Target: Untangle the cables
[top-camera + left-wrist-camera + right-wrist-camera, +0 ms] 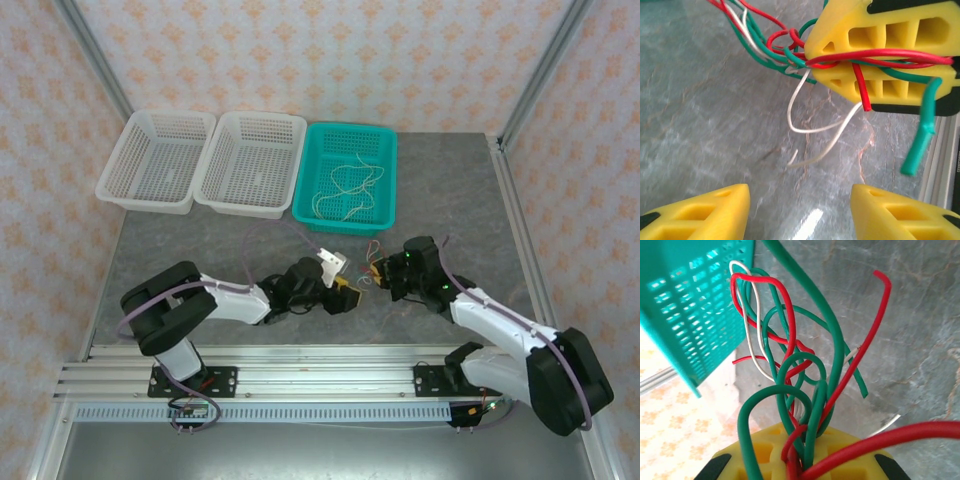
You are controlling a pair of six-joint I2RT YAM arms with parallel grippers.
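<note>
Cables, thin glossy tangled loops, clamped in right gripper, left gripper apart

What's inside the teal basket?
A few thin cream-white cables lie loose on the mesh floor of the teal basket. Nothing covers them from above; whether another colour lies among them is too small to tell.
</note>
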